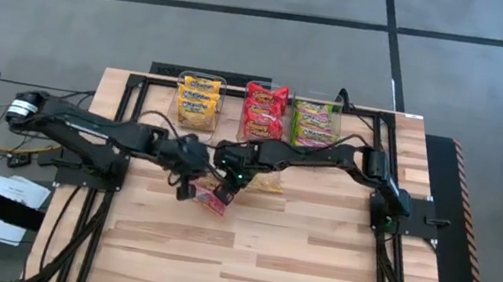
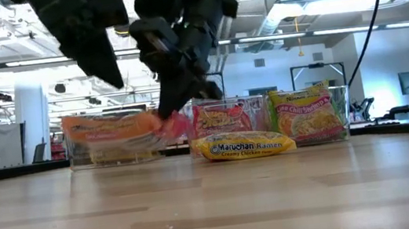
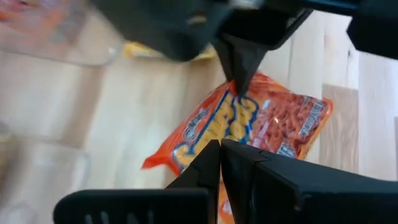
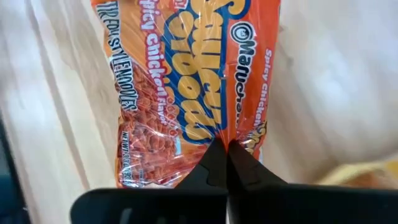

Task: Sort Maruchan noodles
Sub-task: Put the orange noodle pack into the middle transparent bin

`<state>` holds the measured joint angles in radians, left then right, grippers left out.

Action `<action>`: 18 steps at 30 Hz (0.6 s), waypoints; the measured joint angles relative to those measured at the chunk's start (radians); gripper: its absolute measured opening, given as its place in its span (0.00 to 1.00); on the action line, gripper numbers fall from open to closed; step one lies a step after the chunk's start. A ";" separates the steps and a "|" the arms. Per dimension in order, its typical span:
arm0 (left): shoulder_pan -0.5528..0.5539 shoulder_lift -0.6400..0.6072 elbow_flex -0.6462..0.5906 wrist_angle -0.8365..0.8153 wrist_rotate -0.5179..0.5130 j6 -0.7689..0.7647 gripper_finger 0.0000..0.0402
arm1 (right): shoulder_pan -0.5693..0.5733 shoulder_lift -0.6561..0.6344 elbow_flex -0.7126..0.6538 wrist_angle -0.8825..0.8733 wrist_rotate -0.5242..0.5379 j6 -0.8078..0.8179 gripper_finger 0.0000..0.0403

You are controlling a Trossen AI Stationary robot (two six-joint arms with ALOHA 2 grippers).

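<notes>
A red-orange Maruchan noodles packet [image 4: 186,81] hangs just in front of the bins, with my right gripper [image 4: 225,149] shut on it. It also shows in the high view [image 1: 212,202] and the low view [image 2: 175,125]. My left gripper [image 3: 220,148] is shut and empty, close beside that packet on its left [image 1: 186,189]. A yellow packet [image 2: 244,145] lies flat on the table near the red bin. The other packets lie sorted by colour in three clear bins along the far edge. My right gripper pinches a pucker of the packet's film [image 4: 231,132] between its two fingers, near one end of the printed face. The fingers [image 3: 239,74] slant down from above. The packet hangs tilted below them and looks lifted off the table in the low view.
Three clear bins stand in a row at the far edge, holding yellow [image 1: 197,102], red [image 1: 264,111] and green [image 1: 313,122] packets. The wooden table [image 1: 292,269] stretches bare toward its near edge. Black frame rails run along both sides.
</notes>
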<state>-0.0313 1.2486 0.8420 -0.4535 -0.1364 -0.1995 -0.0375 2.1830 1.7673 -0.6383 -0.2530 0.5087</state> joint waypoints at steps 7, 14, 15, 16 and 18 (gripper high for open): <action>0.037 -0.173 0.019 -0.049 -0.033 -0.023 0.00 | -0.017 -0.002 0.180 -0.265 0.122 -0.131 0.01; 0.045 -0.329 0.020 -0.043 -0.096 -0.039 0.00 | -0.051 -0.002 0.346 -0.471 0.254 -0.265 0.01; 0.045 -0.346 0.020 -0.046 -0.108 -0.042 0.00 | -0.056 -0.002 0.366 -0.503 0.286 -0.286 0.01; 0.045 -0.361 0.020 -0.045 -0.120 -0.047 0.00 | -0.061 -0.002 0.386 -0.534 0.323 -0.308 0.01; 0.045 -0.394 0.020 -0.050 -0.142 -0.057 0.00 | -0.072 -0.002 0.423 -0.585 0.400 -0.351 0.01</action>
<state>0.0135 0.8550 0.8623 -0.5030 -0.2782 -0.2566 -0.1092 2.1807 2.1901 -1.2232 0.1470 0.1580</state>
